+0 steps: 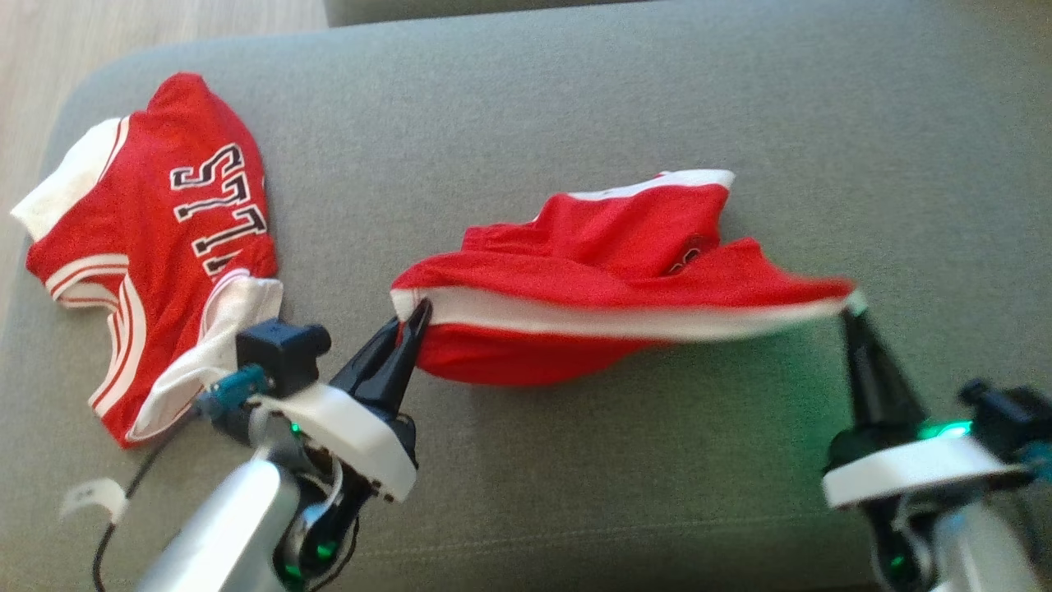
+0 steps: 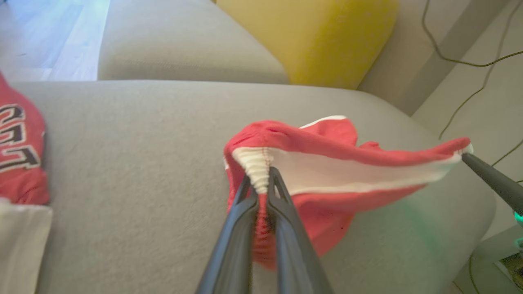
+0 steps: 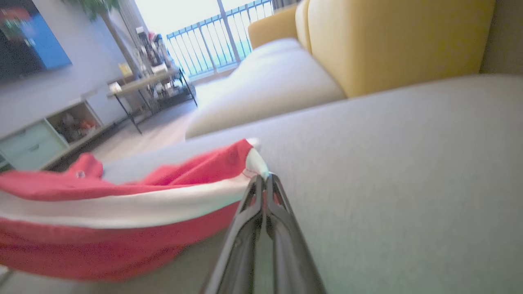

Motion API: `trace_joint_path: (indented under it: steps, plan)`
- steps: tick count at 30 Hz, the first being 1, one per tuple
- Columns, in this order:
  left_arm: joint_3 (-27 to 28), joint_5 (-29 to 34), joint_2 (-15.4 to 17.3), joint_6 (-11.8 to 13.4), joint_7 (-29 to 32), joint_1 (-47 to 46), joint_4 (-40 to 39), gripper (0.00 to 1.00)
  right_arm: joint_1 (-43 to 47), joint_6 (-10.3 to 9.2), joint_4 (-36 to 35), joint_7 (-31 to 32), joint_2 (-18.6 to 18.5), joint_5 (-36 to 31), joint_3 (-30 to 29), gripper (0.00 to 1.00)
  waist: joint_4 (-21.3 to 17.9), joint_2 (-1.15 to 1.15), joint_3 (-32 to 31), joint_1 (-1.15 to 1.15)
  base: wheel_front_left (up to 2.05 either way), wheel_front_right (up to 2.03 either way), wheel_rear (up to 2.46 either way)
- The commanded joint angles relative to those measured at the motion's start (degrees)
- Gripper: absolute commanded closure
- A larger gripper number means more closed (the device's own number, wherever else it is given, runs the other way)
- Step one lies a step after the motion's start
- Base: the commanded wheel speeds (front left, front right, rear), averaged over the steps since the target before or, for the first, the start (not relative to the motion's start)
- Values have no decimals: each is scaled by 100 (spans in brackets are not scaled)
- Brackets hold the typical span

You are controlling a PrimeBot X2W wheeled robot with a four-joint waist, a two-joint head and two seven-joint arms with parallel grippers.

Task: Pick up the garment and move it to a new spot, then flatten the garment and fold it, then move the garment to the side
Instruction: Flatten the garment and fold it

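Between L gripper (image 1: pixel 419 311) & R gripper (image 1: pixel 849 312), red garment (image 1: pixel 608 267) hangs taut, both clamped on its white-band ends.

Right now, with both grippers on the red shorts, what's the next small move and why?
Probably raise both arms together: the left gripper and right gripper each pinch an end of the white waistband, yet the red shorts sag onto the grey cushion.

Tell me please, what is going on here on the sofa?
The robot holds a red garment with both arms. The left jaws are shut on one end of its white band, the right jaws on the other, so the band is stretched between them above the grey cushion. The garment is not yet flat or folded. A red jersey lies apart, to the robot's left.
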Motion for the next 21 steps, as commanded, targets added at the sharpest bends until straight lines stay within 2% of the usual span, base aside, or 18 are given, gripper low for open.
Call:
trace_joint_path:
  steps: [1, 7, 11, 16, 21]
  plan:
    - [292, -61, 166, -29, 5, -338, -261, 100, -163, -1, -301, 28, -50, 59, 79, 100, -60, 0, -73, 0, 0, 0, 0]
    - [561, -742, 119, -350, 579, -1125, -828, 100, -774, -1, -1881, 1017, -50, 481, -333, 100, -237, 0, -282, 0, 0, 0, 0]
    - [740, -1097, 94, -422, 1106, -1969, -896, 100, -1713, -1, -2381, 1754, -50, 309, -542, 100, -385, 0, -214, 0, 0, 0, 0]
    - [868, -1419, -39, -575, 1589, -3232, -484, 100, -3323, -1, -1936, 2327, -90, 117, -732, 100, -611, 0, 213, 0, 0, 0, 0]
    - [802, -1155, -59, -764, 1463, -4709, 418, 100, -4960, -1, -878, 2099, -286, -211, -753, 100, -818, 0, 940, 0, 0, 0, 0]
